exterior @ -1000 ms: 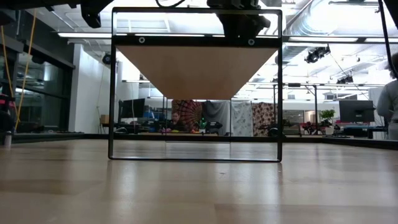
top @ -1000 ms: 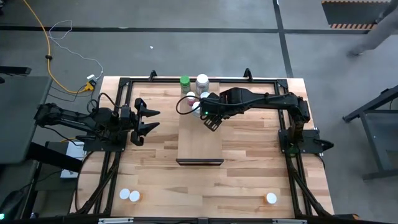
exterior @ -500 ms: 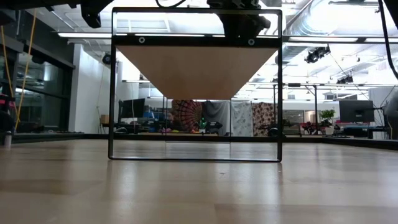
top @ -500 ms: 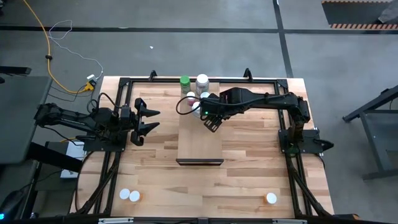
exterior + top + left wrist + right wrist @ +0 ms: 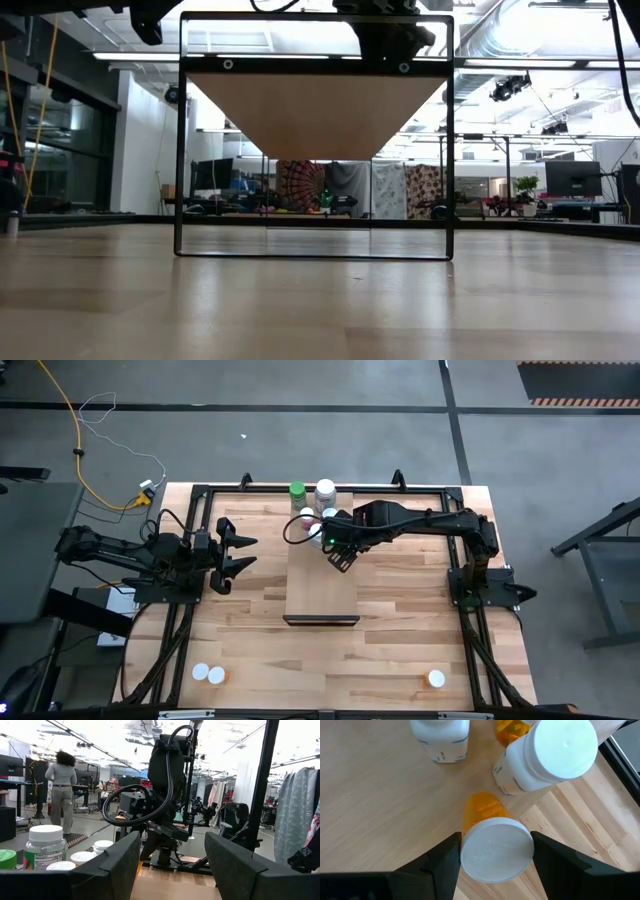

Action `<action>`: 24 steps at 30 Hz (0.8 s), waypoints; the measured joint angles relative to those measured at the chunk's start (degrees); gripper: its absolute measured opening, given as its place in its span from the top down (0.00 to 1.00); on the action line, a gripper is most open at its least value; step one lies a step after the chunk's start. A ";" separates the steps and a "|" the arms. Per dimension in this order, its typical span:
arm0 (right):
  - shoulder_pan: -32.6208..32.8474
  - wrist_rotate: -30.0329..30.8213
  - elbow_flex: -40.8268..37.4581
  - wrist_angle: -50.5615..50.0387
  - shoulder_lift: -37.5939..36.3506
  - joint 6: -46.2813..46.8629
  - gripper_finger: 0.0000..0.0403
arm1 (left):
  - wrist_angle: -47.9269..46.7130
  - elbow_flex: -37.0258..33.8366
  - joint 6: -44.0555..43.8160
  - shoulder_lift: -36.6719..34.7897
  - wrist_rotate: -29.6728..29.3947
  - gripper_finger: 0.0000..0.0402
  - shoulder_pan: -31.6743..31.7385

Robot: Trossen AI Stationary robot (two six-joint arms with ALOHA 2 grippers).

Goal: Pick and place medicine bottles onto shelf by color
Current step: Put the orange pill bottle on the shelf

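Note:
The shelf (image 5: 322, 585) is a pale board raised on a black frame (image 5: 315, 255) at the table's middle. Several medicine bottles stand on its far end: a green-capped one (image 5: 297, 490), a white one (image 5: 325, 489) and smaller ones (image 5: 308, 515). My right gripper (image 5: 340, 552) hangs over that end, pointing steeply down, shut on an orange bottle with a white cap (image 5: 496, 850). The arm hides this bottle in the high view. My left gripper (image 5: 235, 553) waits open at the table's left side, holding nothing (image 5: 172, 865). My right gripper pinches the orange bottle's white cap (image 5: 470, 855) between its two fingers, one on each side of the rim. The fingers come from above, slanting down. The bottle stays upright below them. I cannot tell whether its base rests on the shelf.
Close around the held bottle stand a large white bottle (image 5: 547, 755), another white one (image 5: 442, 735) and an orange one (image 5: 512, 730). Two bottles (image 5: 208, 674) and one more (image 5: 436, 679) stand near the table's near edge. The shelf's near half is bare.

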 joint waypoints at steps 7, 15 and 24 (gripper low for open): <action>-0.09 0.00 0.00 0.00 0.00 0.00 0.45 | 0.00 0.00 0.00 0.00 0.01 0.47 0.02; -0.55 -0.13 -0.15 0.05 -0.01 0.00 0.45 | 0.00 0.00 0.00 0.01 0.00 0.47 0.02; -1.25 -1.57 -2.75 0.13 0.00 -1.20 0.44 | 0.00 0.00 0.00 -0.01 0.00 0.47 0.02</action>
